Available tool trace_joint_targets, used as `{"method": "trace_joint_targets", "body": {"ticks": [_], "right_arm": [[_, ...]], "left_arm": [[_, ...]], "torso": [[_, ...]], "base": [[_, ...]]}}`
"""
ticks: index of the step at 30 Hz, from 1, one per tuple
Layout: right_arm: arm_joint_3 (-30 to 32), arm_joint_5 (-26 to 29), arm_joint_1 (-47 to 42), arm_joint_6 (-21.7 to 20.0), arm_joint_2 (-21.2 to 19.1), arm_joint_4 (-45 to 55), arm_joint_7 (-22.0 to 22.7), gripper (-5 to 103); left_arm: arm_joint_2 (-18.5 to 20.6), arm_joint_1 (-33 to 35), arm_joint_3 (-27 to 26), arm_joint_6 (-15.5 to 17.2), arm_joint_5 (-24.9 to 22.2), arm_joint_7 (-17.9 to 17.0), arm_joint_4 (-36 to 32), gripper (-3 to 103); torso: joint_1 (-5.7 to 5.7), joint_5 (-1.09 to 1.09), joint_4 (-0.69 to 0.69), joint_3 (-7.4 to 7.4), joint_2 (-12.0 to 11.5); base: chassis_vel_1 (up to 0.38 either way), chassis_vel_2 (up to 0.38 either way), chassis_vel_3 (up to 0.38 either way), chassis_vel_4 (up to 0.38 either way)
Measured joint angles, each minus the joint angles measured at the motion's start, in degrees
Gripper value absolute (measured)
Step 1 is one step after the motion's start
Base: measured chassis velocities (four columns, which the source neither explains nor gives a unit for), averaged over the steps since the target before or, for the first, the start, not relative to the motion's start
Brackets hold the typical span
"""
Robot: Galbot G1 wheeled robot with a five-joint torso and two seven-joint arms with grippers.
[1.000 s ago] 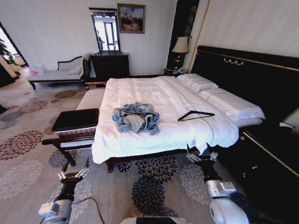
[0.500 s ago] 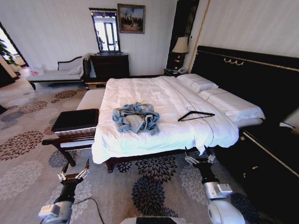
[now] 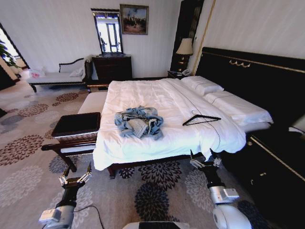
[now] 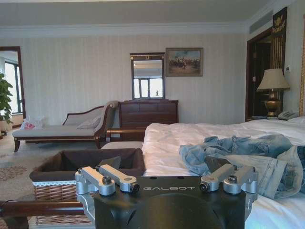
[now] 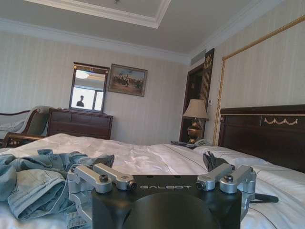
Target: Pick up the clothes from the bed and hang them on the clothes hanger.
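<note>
Flat on the bed, clothes hanger points hook toward the far side – left claw, right claw both released

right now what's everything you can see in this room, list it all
jacket: one, light-blue denim, crumpled on the bed near its foot
hanger: one, black, flat on the duvet, apart from the jacket
bed: one, white duvet, black headboard
pillows: white, at the headboard
basket: one, wicker, dark lining, on a bench beside the bed
dresser: one, dark wood, far wall, mirror above
painting: one, beside the mirror
lamp: one, cream shade, on the nightstand
chaise: one, pale cushion, far wall
left gripper: open, above bed height in front of the bench
right gripper: open, at the bed's near side, toward the headboard
</note>
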Motion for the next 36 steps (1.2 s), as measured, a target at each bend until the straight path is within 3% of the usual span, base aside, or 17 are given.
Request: {"method": "trace_joint_targets", "body": {"ticks": [36], "right_arm": [[-0.08,-0.05,0.01,0.63,-0.39,-0.59,-0.5,100]], "left_arm": [[-0.51,0.29,-0.27,0.0,-0.25,-0.04,0.66,99]], "torso": [[0.0,0.0,0.0,0.0,-0.01]], "base": [[-0.164,0.111,0.166,-0.12]]}}
